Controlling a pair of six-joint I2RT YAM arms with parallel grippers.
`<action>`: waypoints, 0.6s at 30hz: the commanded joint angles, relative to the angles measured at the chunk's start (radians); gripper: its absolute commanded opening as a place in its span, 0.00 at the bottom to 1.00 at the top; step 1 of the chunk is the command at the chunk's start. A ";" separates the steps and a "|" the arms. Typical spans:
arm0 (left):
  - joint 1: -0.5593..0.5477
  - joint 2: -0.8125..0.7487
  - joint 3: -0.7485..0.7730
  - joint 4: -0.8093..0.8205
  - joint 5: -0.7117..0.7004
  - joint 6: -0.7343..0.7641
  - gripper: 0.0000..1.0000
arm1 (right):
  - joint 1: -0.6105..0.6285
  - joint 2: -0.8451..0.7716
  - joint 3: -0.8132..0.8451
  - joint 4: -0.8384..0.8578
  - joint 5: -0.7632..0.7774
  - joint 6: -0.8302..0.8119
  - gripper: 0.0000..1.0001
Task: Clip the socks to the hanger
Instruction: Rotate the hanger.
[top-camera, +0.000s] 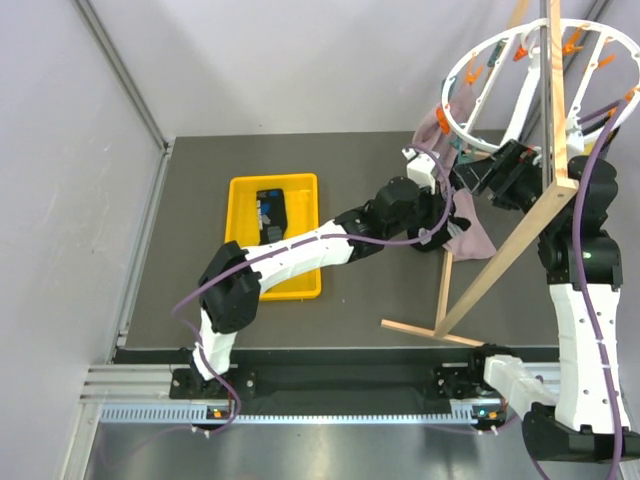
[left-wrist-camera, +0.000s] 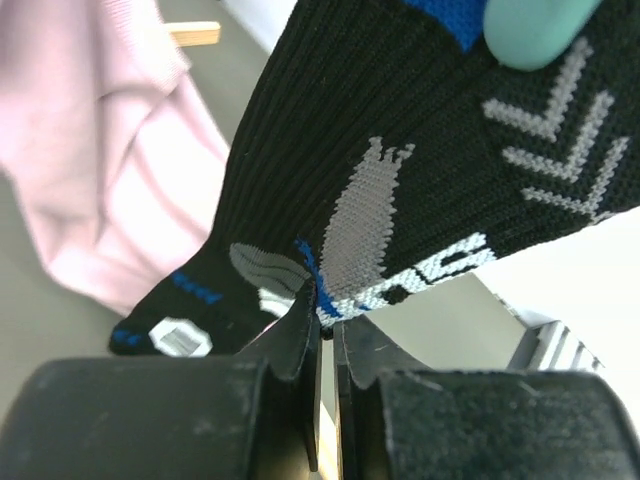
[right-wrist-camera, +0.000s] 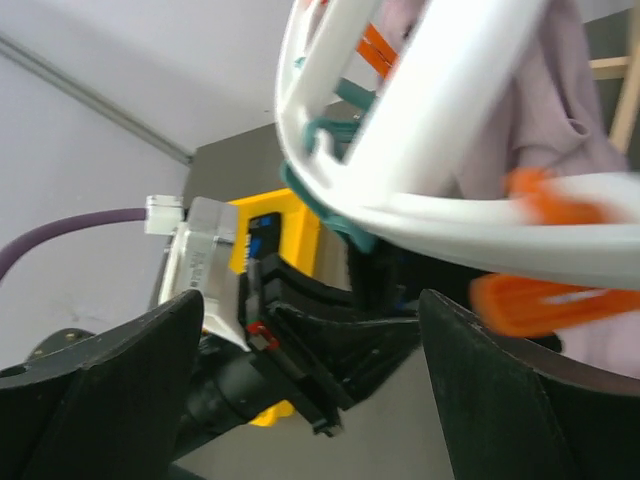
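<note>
Looking through the left wrist camera, we see the left end effector (left-wrist-camera: 325, 340) narrowed almost to nothing, its two dark fingertips pinching the lower edge of a black sock (left-wrist-camera: 400, 150) with grey, white and blue marks. That sock hangs up and away from the fingers, and a teal clip (left-wrist-camera: 535, 30) sits against its upper edge; we cannot tell whether the clip bites the fabric. A pink garment (left-wrist-camera: 90, 150) drapes just beside the sock on its left.

From the right wrist we see the right end effector (right-wrist-camera: 310, 340) spread wide, holding nothing, just under the white rim of the hanger (right-wrist-camera: 450, 215), where orange and teal clips show.

From above, the hanger stands on its wooden frame (top-camera: 500, 265) at the right of the bench (top-camera: 370, 300), both arms reaching to it. Well apart, a yellow tray (top-camera: 240, 230) holds the other sock (top-camera: 271, 212).
</note>
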 joint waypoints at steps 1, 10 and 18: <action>0.015 -0.078 0.040 -0.067 -0.039 0.045 0.04 | -0.007 -0.011 0.071 -0.090 0.124 -0.098 0.88; 0.101 -0.133 0.040 -0.149 0.053 0.020 0.00 | -0.043 -0.014 0.056 -0.066 0.065 -0.086 0.96; 0.181 -0.129 0.075 -0.222 0.194 -0.021 0.00 | -0.226 -0.142 -0.001 -0.078 0.055 -0.082 0.90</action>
